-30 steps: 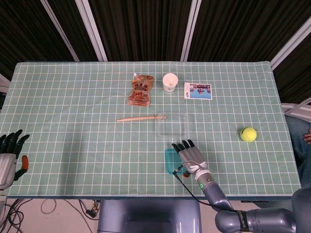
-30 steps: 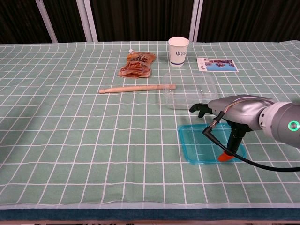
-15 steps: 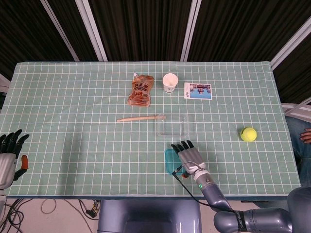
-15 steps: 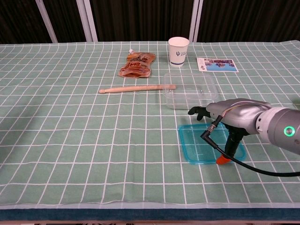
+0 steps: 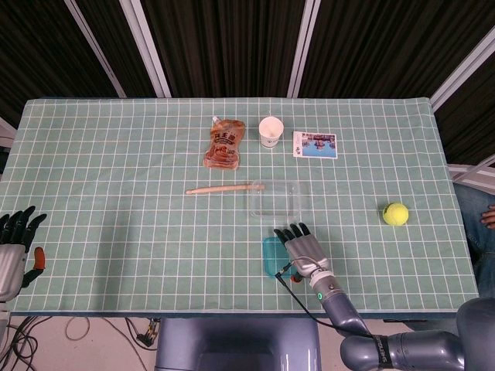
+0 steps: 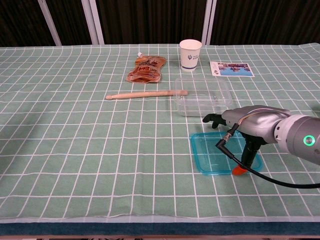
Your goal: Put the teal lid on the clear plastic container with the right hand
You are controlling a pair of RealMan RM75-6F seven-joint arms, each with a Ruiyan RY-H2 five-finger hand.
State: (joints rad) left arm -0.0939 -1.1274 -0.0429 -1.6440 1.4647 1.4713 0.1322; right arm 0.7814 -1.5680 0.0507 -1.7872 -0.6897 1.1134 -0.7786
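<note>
The teal lid [image 6: 215, 155] lies flat on the green checked cloth near the front edge, just in front of the clear plastic container [image 6: 202, 97]. My right hand [image 6: 247, 122] is over the lid's right half, palm down, fingers stretched toward the container. Its orange-tipped thumb points down at the lid's front right edge. The lid stays on the cloth and nothing is gripped. In the head view the hand [image 5: 302, 249] covers only the lid's right part, with the container [image 5: 274, 199] just beyond. My left hand [image 5: 15, 243] is over the table's front left corner, fingers spread.
A wooden stick [image 6: 145, 94] lies left of the container, its tip touching it. An orange pouch [image 6: 146, 69], a paper cup [image 6: 190, 55] and a photo card [image 6: 231, 69] stand further back. A tennis ball [image 5: 395, 213] rests at the right.
My right hand has hardly moved over the lid. The lid and container have not moved.
</note>
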